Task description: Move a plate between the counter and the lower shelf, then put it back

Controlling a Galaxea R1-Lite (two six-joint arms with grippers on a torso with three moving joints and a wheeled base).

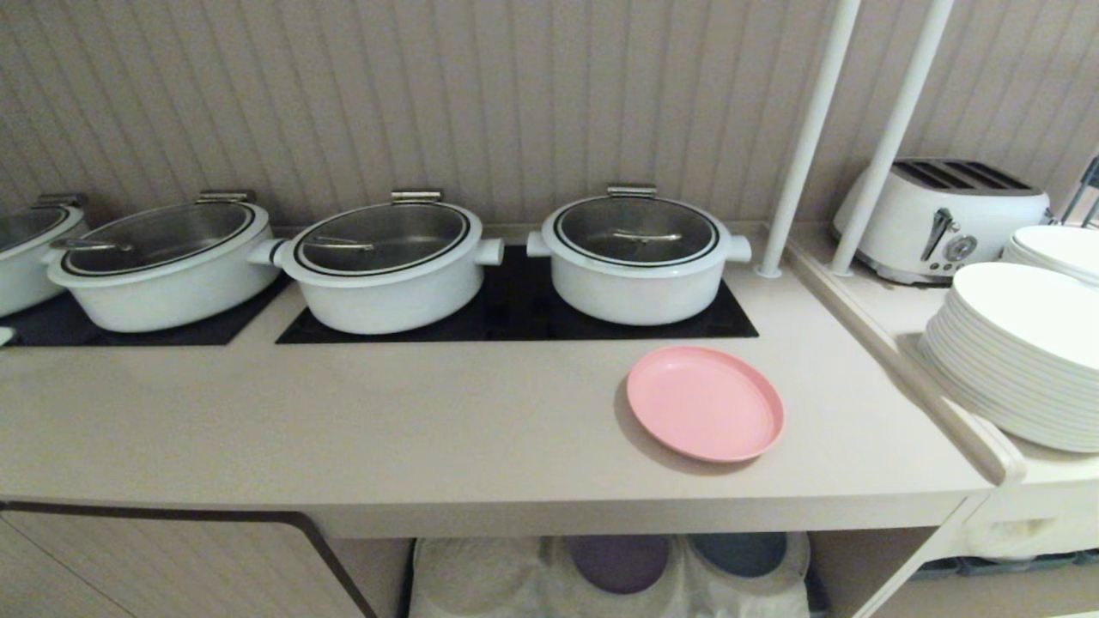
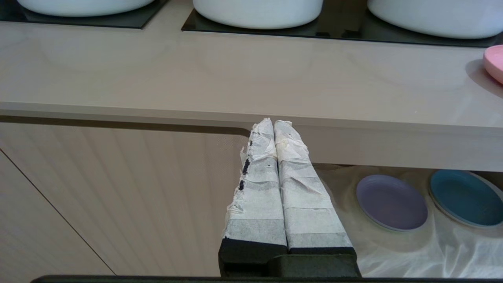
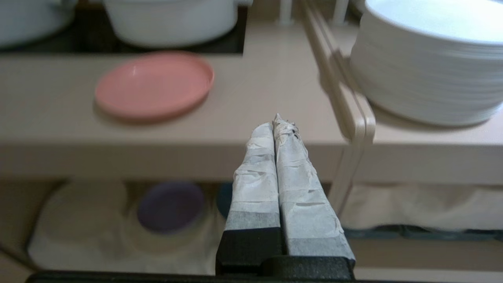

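looks like a buffet-style kitchen: lidded white pots (image 1: 635,257) sit on black hob panels (image 1: 515,322) across the middle of a beige counter (image 1: 386,429), with a toaster (image 1: 940,219) and stacked white plates (image 1: 1017,352) at right.

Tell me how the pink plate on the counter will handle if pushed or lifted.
The pink plate looks rigid and probably light, being thin and matte. Lying flat on the smooth counter, it would likely slide rather than tip. Its low rim offers little to grip.
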